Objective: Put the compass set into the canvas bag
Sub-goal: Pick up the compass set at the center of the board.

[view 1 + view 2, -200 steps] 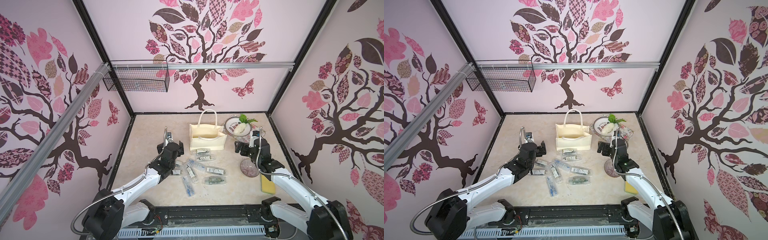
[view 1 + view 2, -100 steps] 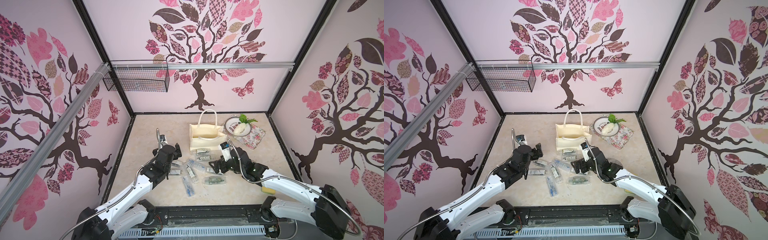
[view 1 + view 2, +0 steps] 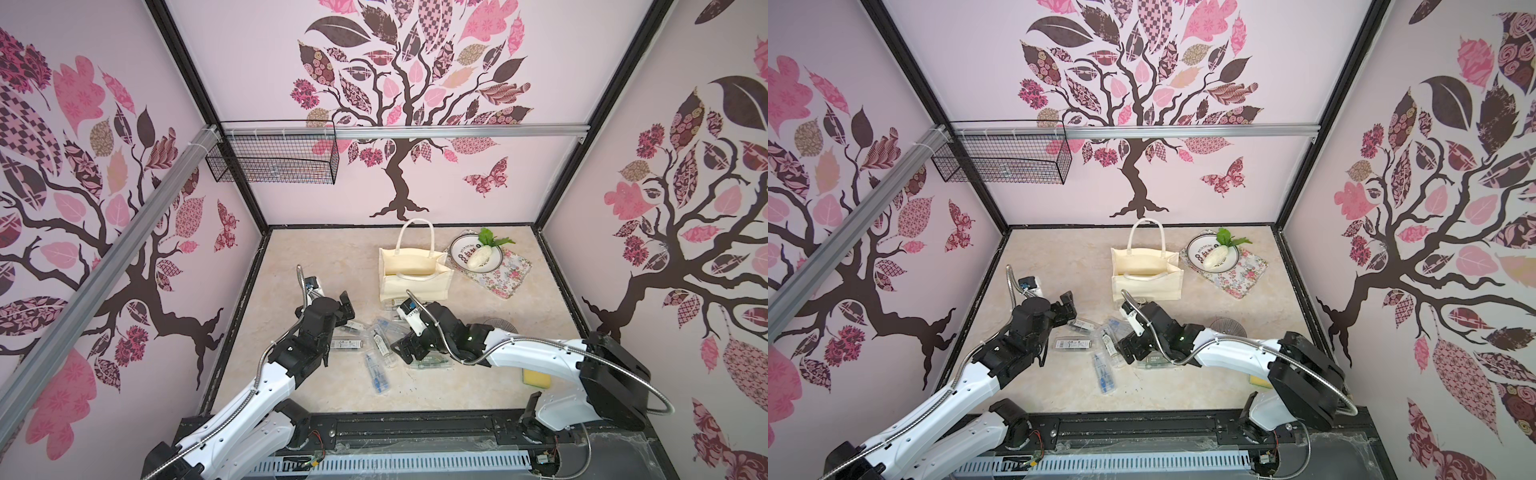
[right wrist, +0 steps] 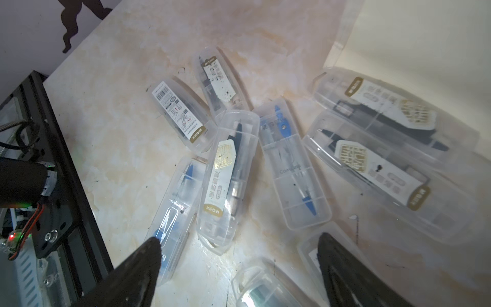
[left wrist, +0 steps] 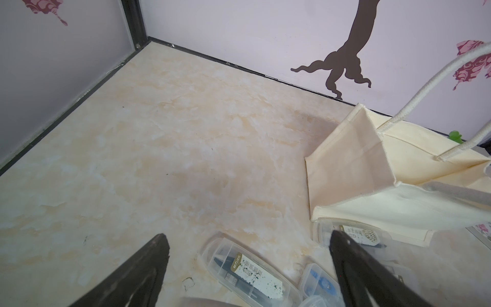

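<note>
Right hand (image 4: 238,239) is spread wide and empty above a compass set (image 4: 228,183), 1 of several clear cases scattered on the tabletop (image 3: 332,266) in front of the canvas bag (image 3: 415,282). Left hand (image 5: 248,235) gapes empty too. Likely light, stiff, slippery: pinch its narrow sides. Neighbours crowd close; the bag's mouth stands open.

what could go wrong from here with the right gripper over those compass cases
1. The clear cases lie crowded and touching under the open right gripper, so closing might catch two at once or skid one away on the smooth table.
2. The canvas bag has its near handle lying across the mouth. A case lowered in could snag on it or push the soft bag over.
</note>
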{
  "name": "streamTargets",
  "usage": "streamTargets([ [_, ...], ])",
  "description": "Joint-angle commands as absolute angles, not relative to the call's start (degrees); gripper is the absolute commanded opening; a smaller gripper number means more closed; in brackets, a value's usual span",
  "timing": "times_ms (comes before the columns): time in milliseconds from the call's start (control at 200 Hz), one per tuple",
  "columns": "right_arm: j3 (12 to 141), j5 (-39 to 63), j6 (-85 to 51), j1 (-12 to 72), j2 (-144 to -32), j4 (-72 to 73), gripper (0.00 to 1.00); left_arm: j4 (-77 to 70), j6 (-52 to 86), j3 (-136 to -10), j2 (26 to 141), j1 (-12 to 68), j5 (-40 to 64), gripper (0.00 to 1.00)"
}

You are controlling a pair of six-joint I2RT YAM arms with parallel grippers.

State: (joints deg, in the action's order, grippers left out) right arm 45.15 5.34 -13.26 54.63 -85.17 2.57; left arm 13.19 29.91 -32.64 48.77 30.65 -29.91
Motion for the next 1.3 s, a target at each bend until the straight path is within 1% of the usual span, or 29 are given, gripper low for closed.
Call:
streamTargets([
  [0,48.8,5.5,-12.7,54.8,-89.6,2.6,0.93,13.9,29.1,-30.8,47.7,29.7,-29.2,0.97],
  [130,51.0,5.5,-12.3,55.9,-93.7,2.2,0.92,13.7,28.9,-30.3,47.1,29.1,-29.0,0.97],
  [305,54.4,2.7,-12.6,57.8,-98.3,0.0,0.90,13.2,28.5,-30.0,47.2,28.5,-29.1,0.97],
  [375,55.4,1.3,-13.5,58.2,-99.8,-0.5,0.86,12.9,28.5,-29.9,47.4,28.3,-29.3,0.97],
  [455,56.8,0.7,-14.6,58.4,-101.3,-1.5,0.86,12.6,28.5,-29.7,47.8,28.2,-29.7,0.97],
  [485,57.2,0.7,-14.9,58.5,-101.9,-1.8,0.84,12.5,28.3,-29.8,47.9,28.2,-29.7,0.97],
  [535,57.7,0.4,-15.2,58.7,-102.5,-2.1,0.82,12.3,28.3,-29.9,48.1,28.2,-29.6,0.97],
  [705,58.8,-0.2,-15.6,59.0,-103.9,-1.6,0.82,12.0,28.1,-29.8,48.5,28.0,-29.9,0.97],
  [855,60.1,-0.3,-15.7,59.1,-105.1,-1.8,0.78,11.6,28.1,-29.6,48.6,28.0,-29.8,0.97],
  [930,60.3,-0.3,-15.9,59.2,-105.5,-1.8,0.77,11.6,28.3,-29.5,48.7,27.9,-29.8,0.97],
  [1010,60.5,-0.3,-16.2,59.2,-106.0,-1.8,0.74,11.2,28.3,-29.3,48.7,27.9,-29.8,0.97],
  [1295,61.1,-0.3,-16.7,59.7,-107.1,-2.1,0.73,10.5,28.4,-28.9,49.3,27.9,-29.8,0.97],
])
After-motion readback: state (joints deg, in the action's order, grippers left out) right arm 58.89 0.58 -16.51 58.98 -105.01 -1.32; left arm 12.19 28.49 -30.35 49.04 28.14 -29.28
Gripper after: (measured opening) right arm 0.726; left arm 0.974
